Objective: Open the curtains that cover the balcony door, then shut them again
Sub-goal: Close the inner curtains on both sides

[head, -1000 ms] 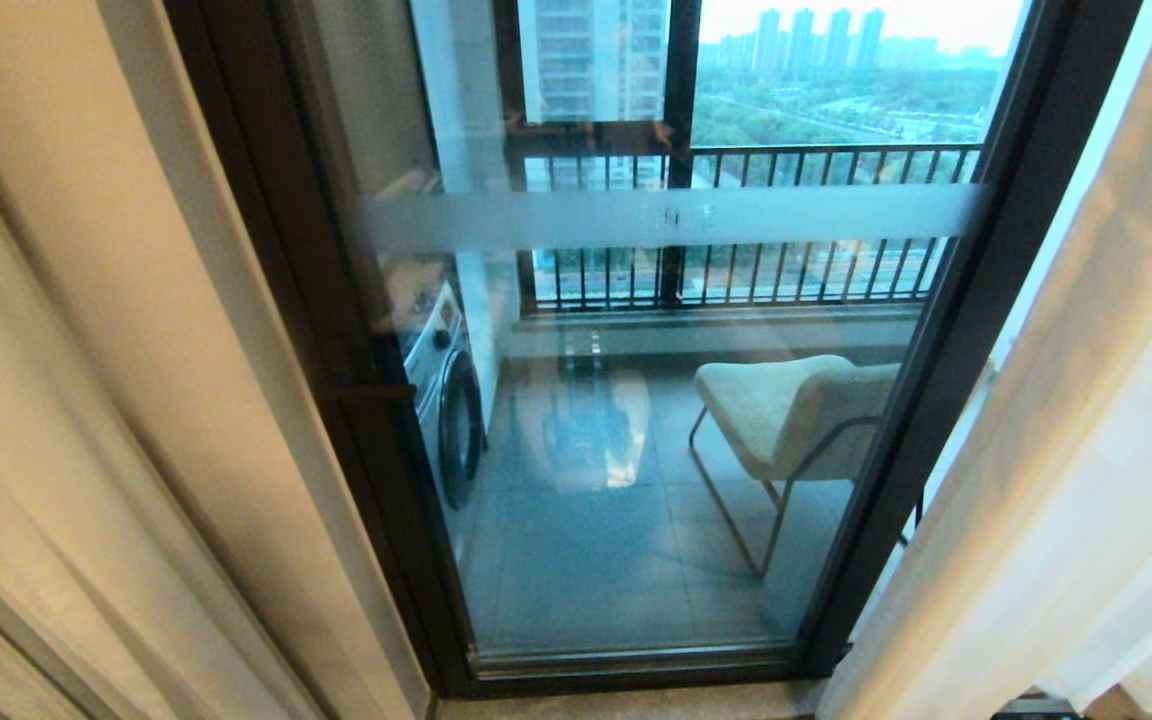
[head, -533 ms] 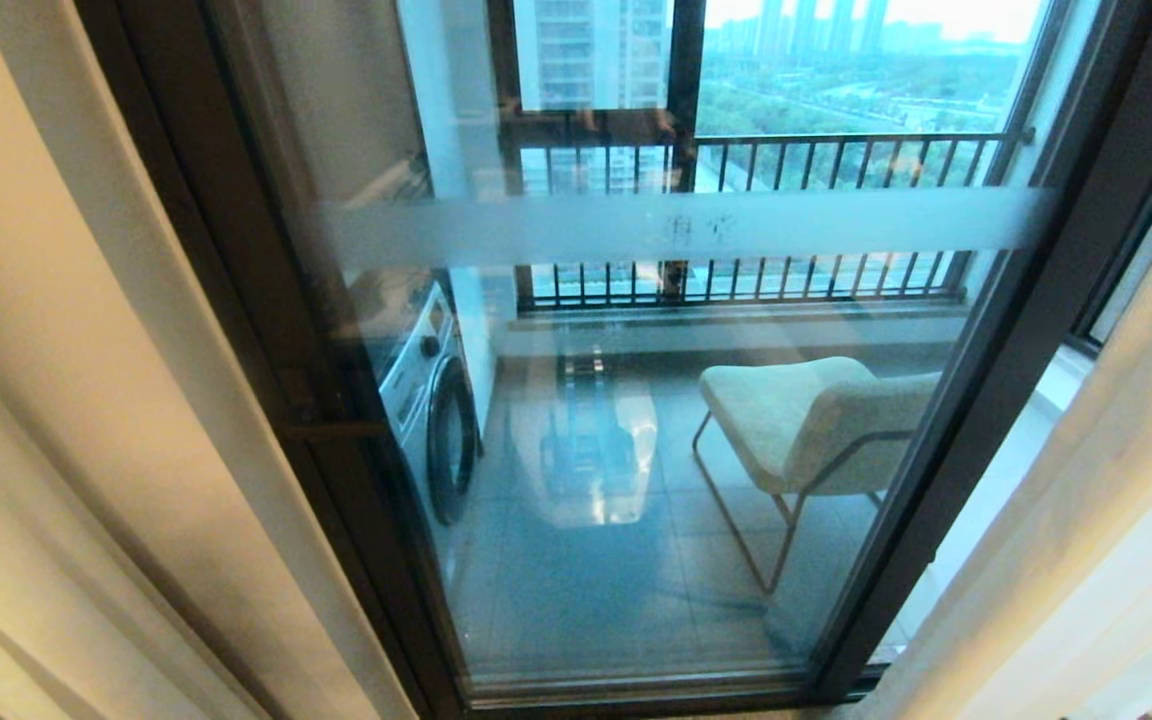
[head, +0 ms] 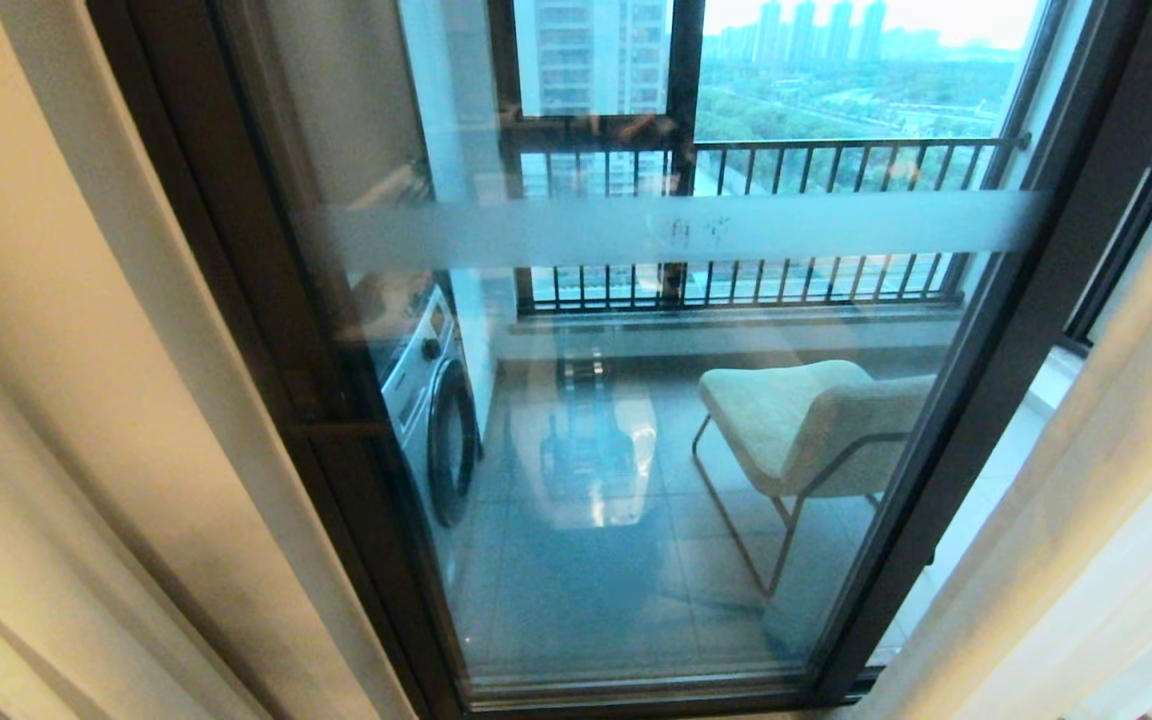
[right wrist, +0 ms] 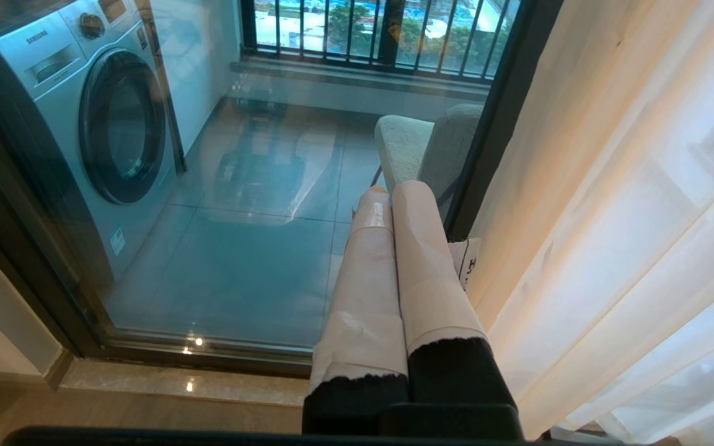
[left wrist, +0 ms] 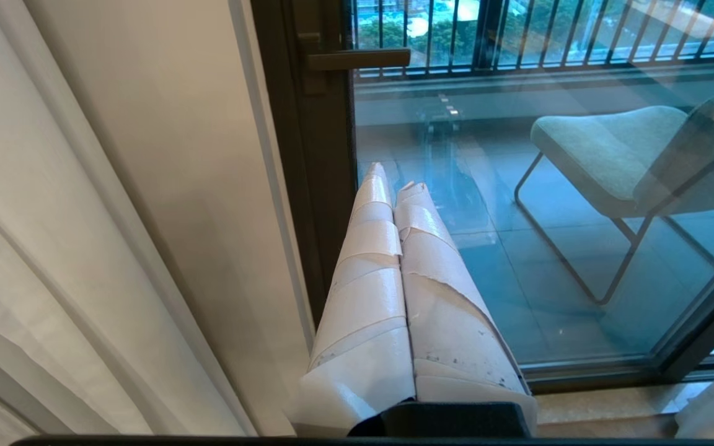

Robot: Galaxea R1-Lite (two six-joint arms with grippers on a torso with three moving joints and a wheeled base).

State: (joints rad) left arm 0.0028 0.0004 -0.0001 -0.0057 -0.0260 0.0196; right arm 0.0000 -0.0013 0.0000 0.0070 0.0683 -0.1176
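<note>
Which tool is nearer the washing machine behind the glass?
Hard to call. The washing machine is in the upper left of the right tool's view, across the glass from it; the left tool, by the door frame, doesn't show it.

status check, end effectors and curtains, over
Left end effector shut, empty. Right end effector shut, empty. Curtains parted to both sides, balcony door exposed. Nothing in the way.
</note>
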